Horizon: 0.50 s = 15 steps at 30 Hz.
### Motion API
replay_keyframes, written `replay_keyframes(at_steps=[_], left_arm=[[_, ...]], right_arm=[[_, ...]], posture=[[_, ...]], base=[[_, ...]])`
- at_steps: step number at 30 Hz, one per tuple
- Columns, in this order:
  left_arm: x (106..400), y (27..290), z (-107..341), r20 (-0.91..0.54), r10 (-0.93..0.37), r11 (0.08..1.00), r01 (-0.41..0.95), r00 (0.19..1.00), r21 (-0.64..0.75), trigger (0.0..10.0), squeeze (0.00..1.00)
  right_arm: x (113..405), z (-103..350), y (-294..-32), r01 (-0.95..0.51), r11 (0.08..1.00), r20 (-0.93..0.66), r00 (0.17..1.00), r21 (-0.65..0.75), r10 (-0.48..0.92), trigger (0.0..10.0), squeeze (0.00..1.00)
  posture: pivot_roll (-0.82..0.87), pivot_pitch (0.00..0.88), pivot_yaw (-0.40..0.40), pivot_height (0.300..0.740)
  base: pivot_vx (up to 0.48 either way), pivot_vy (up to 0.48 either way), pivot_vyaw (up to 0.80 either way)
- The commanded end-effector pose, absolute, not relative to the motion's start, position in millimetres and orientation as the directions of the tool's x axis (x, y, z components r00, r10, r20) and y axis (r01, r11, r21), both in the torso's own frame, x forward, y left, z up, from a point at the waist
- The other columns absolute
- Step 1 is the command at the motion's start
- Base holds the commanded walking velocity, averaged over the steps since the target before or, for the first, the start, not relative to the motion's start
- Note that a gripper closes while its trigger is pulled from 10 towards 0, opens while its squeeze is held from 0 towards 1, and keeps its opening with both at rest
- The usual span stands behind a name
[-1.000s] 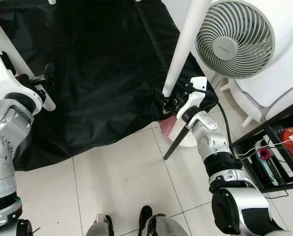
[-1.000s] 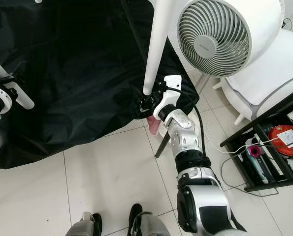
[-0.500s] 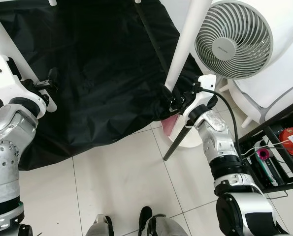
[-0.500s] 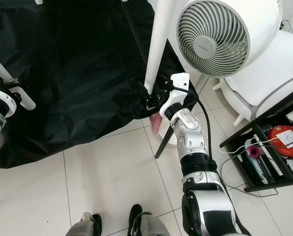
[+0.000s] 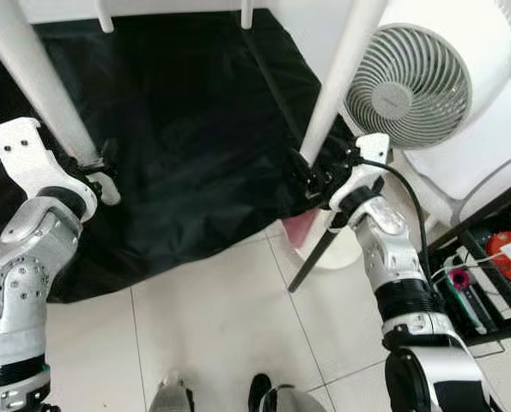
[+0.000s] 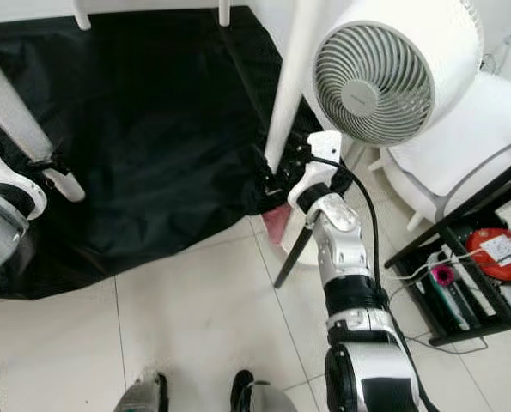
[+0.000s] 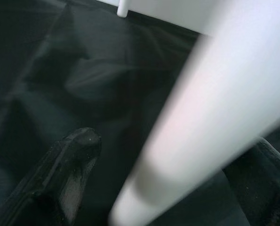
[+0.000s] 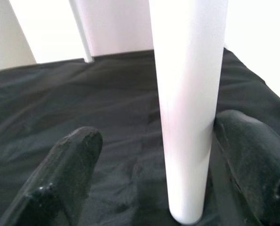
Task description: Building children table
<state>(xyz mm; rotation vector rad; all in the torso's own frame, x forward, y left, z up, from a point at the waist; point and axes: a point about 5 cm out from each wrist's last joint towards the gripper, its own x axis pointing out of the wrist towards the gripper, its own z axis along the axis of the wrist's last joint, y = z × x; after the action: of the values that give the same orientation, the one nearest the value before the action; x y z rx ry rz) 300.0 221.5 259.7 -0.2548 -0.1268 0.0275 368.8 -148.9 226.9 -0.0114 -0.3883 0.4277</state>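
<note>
Fingers [image 8: 74, 169] apparently spread around table leg [image 8: 187, 108]

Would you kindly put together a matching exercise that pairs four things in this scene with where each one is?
Things:
1. right gripper
2. left gripper
3. fan
4. black sheet

Places:
A. spread on a work table under the table legs
B. around the lower end of the white table leg on the robot's right
C. standing to the robot's right, beside a white chair
D. around the lower end of the white table leg on the robot's left

Pairs: 1-B, 2-D, 3-C, 4-A
</note>
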Motion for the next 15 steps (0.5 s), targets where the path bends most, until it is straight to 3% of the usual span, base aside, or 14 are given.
replay_keyframes(at_steps=[1,15], left_arm=[[295.6,211.0,257.5,0.165,-0.142,0.969,0.171,0.976,-0.179,10.0,0.0],[281.5,214.3,214.5,0.085,-0.107,0.987,0.117,0.991,-0.112,10.0,0.0]], right_arm=[[363.0,219.8,-145.7,-0.412,0.905,0.355,0.834,-0.108,0.422,10.0,0.0],[335.7,194.2,-171.5,-0.319,0.942,0.325,0.884,-0.106,0.336,10.0,0.0]], posture=[[0.07,0.241,-0.056,0.74],[0.05,0.23,-0.042,0.74]], base=[[0.0,0.0,0.0],[0.0,0.0,0.0]])
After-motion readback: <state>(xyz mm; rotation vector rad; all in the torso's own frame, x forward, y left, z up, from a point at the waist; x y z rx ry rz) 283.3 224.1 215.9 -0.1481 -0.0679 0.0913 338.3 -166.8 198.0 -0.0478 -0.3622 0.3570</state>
